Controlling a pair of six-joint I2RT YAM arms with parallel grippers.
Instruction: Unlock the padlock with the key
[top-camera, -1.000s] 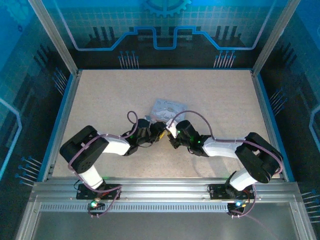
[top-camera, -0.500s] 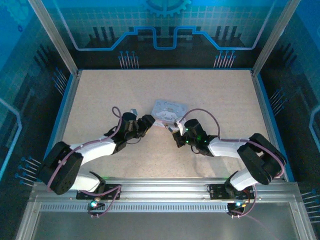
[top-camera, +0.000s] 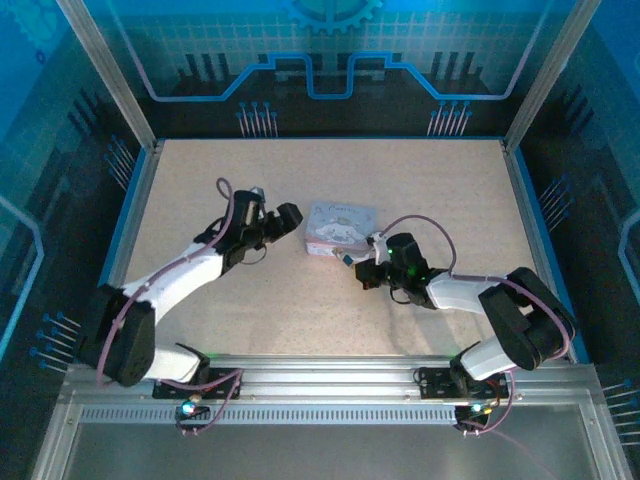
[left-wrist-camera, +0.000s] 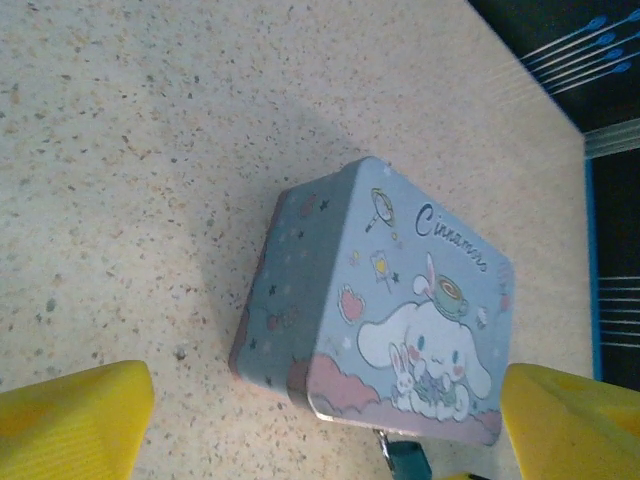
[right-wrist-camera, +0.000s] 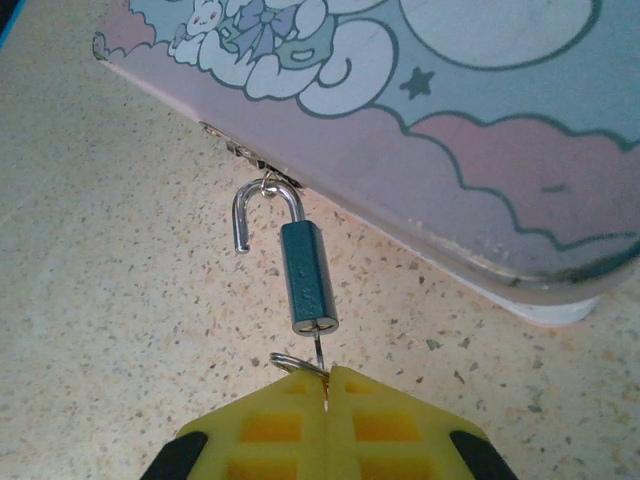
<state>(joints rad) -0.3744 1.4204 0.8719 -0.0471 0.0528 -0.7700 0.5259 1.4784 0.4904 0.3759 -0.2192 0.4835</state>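
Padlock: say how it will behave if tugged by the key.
The small metal padlock is probably stiff and light. Its open shackle hooks the tin's hasp, so a pull would likely swing it or drag the tin. The thin key might slip out.

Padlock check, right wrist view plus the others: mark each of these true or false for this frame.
1. The padlock has its shackle popped open, with one leg free of the body. True.
2. The right tool is shut on the key, which is in the bottom of the padlock. True.
3. The padlock lies on the table apart from the tin. False: its shackle is hooked through the clasp on the tin's edge.
4. The left tool is clamped on the tin. False: its fingers are spread wide and not closed on anything.
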